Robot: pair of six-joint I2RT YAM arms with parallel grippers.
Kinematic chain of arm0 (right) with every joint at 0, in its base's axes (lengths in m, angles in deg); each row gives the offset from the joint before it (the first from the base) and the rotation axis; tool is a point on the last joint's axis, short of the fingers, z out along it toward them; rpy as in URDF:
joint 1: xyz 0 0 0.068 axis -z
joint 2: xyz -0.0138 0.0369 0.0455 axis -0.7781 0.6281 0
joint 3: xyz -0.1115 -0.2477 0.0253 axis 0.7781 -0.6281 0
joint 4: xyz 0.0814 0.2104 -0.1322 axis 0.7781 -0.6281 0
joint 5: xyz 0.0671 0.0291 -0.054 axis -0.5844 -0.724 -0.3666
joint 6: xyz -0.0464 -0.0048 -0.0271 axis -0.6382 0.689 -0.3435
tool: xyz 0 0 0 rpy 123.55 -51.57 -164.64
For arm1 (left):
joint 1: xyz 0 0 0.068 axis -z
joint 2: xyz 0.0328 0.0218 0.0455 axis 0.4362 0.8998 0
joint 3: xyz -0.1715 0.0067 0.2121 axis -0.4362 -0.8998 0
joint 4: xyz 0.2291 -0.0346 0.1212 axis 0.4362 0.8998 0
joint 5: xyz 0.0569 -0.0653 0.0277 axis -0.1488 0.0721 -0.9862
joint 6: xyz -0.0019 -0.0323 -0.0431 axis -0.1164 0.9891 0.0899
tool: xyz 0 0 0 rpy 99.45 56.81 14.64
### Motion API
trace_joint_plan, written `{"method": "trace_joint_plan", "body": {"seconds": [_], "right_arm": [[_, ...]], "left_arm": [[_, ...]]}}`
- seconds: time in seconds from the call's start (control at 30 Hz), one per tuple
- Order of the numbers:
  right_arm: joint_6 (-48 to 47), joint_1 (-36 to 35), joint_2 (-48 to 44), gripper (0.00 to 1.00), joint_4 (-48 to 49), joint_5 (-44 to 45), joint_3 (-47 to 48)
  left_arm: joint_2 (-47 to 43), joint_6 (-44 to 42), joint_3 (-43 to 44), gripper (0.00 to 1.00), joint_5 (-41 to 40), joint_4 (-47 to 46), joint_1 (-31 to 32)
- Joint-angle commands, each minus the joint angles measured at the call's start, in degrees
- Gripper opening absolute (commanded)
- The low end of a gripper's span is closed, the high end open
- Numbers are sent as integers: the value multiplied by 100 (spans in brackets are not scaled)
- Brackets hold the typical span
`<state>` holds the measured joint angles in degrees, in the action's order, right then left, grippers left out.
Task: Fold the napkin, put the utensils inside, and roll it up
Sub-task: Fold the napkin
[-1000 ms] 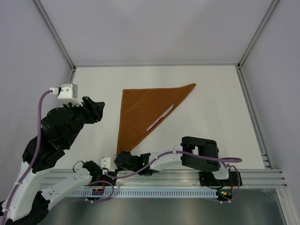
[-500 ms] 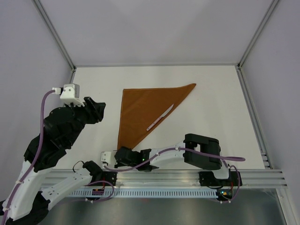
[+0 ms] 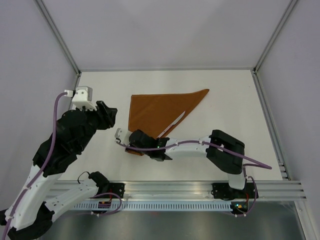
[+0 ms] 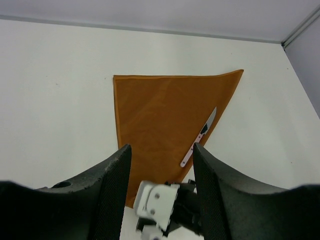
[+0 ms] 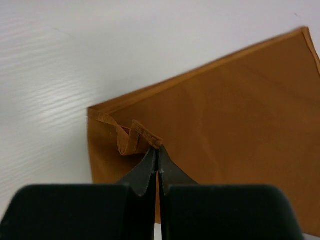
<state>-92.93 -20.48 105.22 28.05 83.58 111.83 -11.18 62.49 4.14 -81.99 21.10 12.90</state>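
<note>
Napkin (image 3: pixel 152 116) lies folded into a rust-orange triangle in the middle of the bench (image 3: pixel 230 100). In the overhead view, one side runs parallel to the far edge and another runs back toward the near edge. The long slanted side faces the bench's near right corner. A knife (image 3: pixel 170 125) rests on the cloth just inside that slanted side and in line with it. The right gripper (image 3: pixel 131 146) reaches across from the right side of the bench to the triangle's near tip. Its arm crosses low over the near part of the bench. The left gripper (image 3: pixel 111 114) hangs above bare bench, left of the napkin and apart from it.

From the left wrist, the two dark fingers (image 4: pixel 112 190) of the left gripper (image 4: pixel 161 149) stand wide apart with nothing between them. They frame the napkin (image 4: pixel 160 110) and the knife (image 4: pixel 200 136), whose blade points toward the far edge. The right arm's wrist sits at the cloth's near tip.

From the right wrist, the right gripper (image 5: pixel 157 155) has its jaws pressed together on the napkin's (image 5: pixel 240 120) near tip. Just ahead of them a narrow strip of hem curls up off the flat cloth. White bench (image 5: pixel 75 50) shows beyond the cloth's edge.
</note>
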Motion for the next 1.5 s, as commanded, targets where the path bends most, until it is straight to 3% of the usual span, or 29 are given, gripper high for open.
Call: {"method": "trace_joint_plan", "body": {"seconds": [0.0, 0.53, 1.47], "right_arm": [[359, 511, -322, 1, -308, 66, 128], [534, 2586, -490, 0, -387, -92, -321], [657, 3571, -340, 0, -475, -347, -594]], "left_arm": [[142, 129, -92, 57, 190, -418, 0], [1003, 208, -699, 58, 867, -1596, -9], [1847, 217, -1076, 57, 1482, -2246, -9]]}}
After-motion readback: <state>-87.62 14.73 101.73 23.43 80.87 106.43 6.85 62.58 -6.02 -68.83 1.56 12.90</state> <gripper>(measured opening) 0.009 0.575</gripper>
